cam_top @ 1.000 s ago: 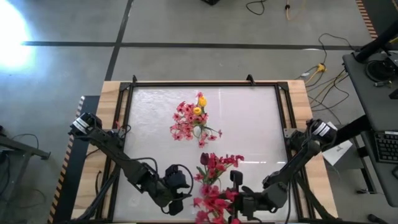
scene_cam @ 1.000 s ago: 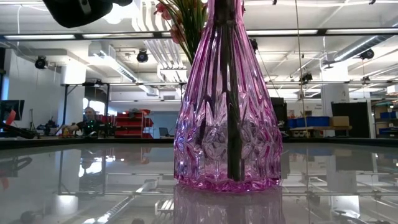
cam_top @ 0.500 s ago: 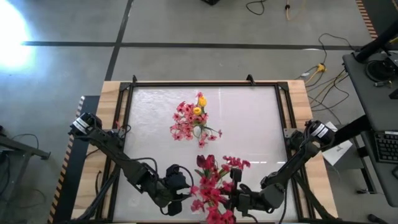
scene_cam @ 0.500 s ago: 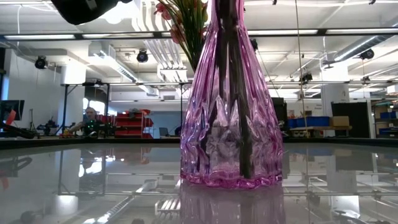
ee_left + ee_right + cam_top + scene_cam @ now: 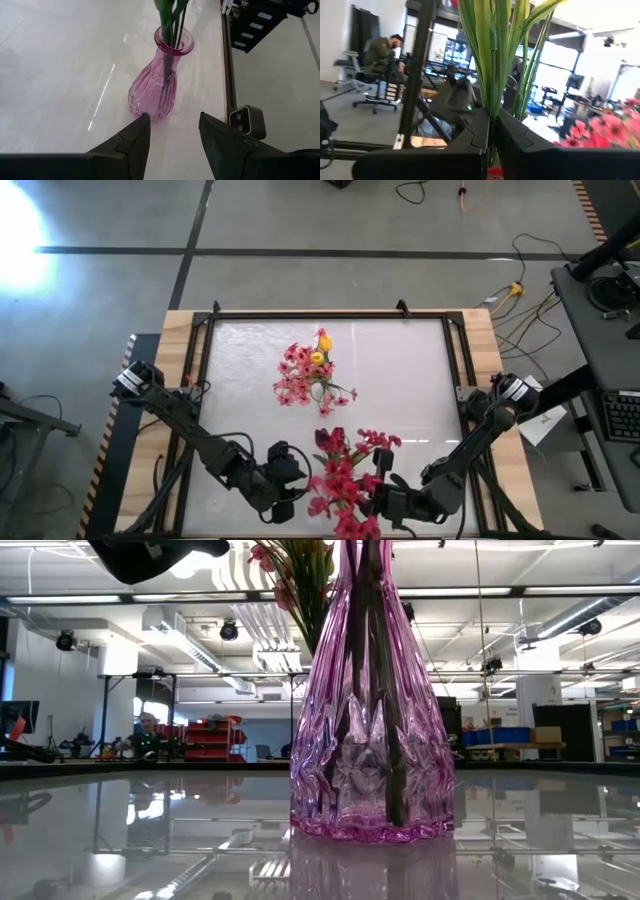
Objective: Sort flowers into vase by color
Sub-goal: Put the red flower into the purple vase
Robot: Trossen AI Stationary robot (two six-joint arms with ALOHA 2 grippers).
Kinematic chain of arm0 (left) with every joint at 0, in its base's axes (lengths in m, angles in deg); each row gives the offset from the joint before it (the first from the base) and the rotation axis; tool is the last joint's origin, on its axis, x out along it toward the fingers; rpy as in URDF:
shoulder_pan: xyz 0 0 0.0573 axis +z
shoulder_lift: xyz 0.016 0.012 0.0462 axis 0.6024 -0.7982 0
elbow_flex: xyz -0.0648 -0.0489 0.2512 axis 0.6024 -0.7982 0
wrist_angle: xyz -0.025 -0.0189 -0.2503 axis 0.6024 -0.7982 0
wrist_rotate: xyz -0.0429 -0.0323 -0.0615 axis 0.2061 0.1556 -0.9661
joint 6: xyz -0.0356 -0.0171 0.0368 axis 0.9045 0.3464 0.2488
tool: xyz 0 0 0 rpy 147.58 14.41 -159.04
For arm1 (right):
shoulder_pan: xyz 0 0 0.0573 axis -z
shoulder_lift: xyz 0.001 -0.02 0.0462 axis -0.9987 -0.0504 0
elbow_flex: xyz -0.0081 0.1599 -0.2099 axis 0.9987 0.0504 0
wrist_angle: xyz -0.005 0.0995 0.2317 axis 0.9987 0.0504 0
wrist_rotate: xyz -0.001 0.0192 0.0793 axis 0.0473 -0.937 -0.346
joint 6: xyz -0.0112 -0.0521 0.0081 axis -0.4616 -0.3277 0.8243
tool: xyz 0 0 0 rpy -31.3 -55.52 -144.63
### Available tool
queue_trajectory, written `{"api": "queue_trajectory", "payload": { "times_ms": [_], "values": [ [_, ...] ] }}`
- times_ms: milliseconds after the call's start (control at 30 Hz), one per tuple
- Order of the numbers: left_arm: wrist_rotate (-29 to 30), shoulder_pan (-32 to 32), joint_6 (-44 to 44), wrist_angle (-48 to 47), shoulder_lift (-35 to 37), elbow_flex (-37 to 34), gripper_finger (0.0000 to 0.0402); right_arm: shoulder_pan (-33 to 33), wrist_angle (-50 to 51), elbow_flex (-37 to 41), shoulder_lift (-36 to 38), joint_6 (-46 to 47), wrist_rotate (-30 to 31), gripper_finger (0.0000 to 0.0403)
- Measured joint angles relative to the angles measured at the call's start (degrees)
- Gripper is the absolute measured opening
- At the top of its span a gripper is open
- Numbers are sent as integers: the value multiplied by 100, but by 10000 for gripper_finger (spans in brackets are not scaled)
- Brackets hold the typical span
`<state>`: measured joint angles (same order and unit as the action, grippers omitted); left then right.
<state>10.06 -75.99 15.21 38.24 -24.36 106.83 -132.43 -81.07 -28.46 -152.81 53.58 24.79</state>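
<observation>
A pink ribbed glass vase (image 5: pixel 155 85) (image 5: pixel 370 710) stands near the table's near edge with green stems (image 5: pixel 170 20) rising from its mouth. In the high view a spray of red flowers (image 5: pixel 340 470) hides it. My right gripper (image 5: pixel 385 495) (image 5: pixel 492 125) is at the spray's right side, shut on the stems. My left gripper (image 5: pixel 292 480) (image 5: pixel 172 132) hangs open to the vase's left, aimed down at it and apart from it. My right gripper pinches a bundle of several green stems (image 5: pixel 492 100) between its two fingers (image 5: pixel 470 135), above the vase's mouth. The fingers come roughly level from the table's right side and lie across the stems. The stems' lower ends stand inside the vase (image 5: pixel 385 740).
A second bunch of pink and yellow flowers (image 5: pixel 315 375) sits at the table's middle, toward the far side. A small camera (image 5: pixel 247 122) stands by the near edge next to the vase. A black frame (image 5: pixel 330 313) rims the glossy top. A person sits in the room beyond (image 5: pixel 382 50).
My right gripper has tipped while staying shut on the stems, and the red spray has stayed in about the same place. In the low view the vase has shifted a little to the right, and the stems inside it now lean apart instead of standing as one upright line.
</observation>
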Motion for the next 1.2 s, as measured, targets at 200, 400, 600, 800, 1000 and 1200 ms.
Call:
{"api": "queue_trajectory", "payload": {
  "times_ms": [200,400,600,800,1000,1200],
  "values": [
    [83,3,0,34,0,0,157,-2,13,67,-10,198,75,13],
    [93,7,0,45,0,-2,157,-2,7,63,-7,368,83,13],
    [147,5,1,73,0,-2,157,11,10,61,-18,364,293,13],
    [284,23,-1,285,-23,-4,157,51,13,63,-18,565,1036,13],
    [389,33,0,322,-125,-7,157,157,336,72,-20,1236,1035,13],
    [397,53,-29,326,-146,-14,157,302,1199,74,-20,2240,1033,13]
  ]
}}
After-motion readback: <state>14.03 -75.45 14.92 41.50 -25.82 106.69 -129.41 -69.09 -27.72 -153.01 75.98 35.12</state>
